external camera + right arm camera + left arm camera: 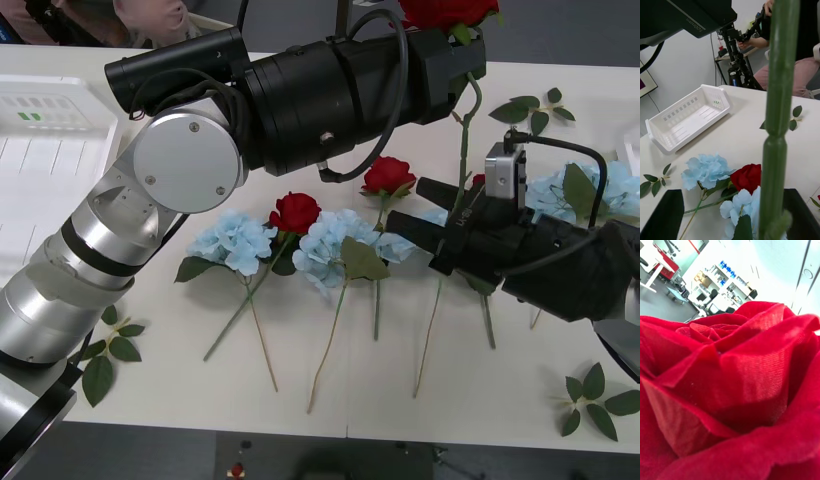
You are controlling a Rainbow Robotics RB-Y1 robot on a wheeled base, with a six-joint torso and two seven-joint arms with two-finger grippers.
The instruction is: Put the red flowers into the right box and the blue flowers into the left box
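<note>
Held rose: 1 red flower is up in the air above the back edge of the table, right of the middle. Its stem hangs down toward the flowers below.
Left gripper: it sits just under the rose head. Its fingers are hidden, but I judge that they pinch the stem, because nothing else carries the rose.
Right gripper: it is low, beside the hanging stem. Its fingers are spread, with the stem between them and not yet pinched.
Other roses: 3 lie on the table, among the blue ones.
Blue flowers: they lie in a row on the table, none in a box.
Left box: it stands at the far left.
Right box: a white edge at the far right is perhaps this box.
Risk 1: if the left gripper lets go before the right one closes, the rose falls on the row.
Risk 2: the thin stem may swing out of the gap, so the right fingers would close on nothing.
Risk 3: the low right gripper may push the blue flowers under it.
Writing: small green marks are on the left box rim. White print on the left arm is perhaps "100mm".
</note>
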